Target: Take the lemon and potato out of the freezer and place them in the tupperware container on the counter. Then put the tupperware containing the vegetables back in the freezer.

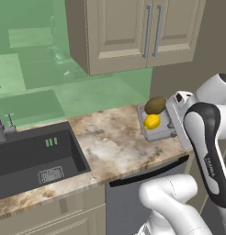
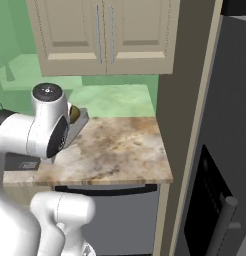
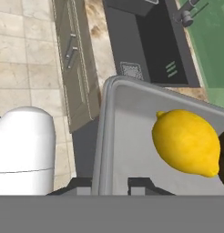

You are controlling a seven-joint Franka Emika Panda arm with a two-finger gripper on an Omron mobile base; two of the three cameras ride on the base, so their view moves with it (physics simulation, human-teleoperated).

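Bare counter [image 1: 112, 144] lies between sink [image 1: 36, 158] and container [image 1: 166, 133]. Wall cupboards [image 1: 133, 32] overhang it; a tall panel [image 2: 187, 125] bounds its right end.

Bright yellow lemon [image 3: 185, 142], olive-brown potato [image 1: 155, 105], grey tray [image 3: 132, 136], marbled beige counter [image 1: 110, 142]

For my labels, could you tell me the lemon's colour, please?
Bright yellow; the lemon shows best in the hand view.
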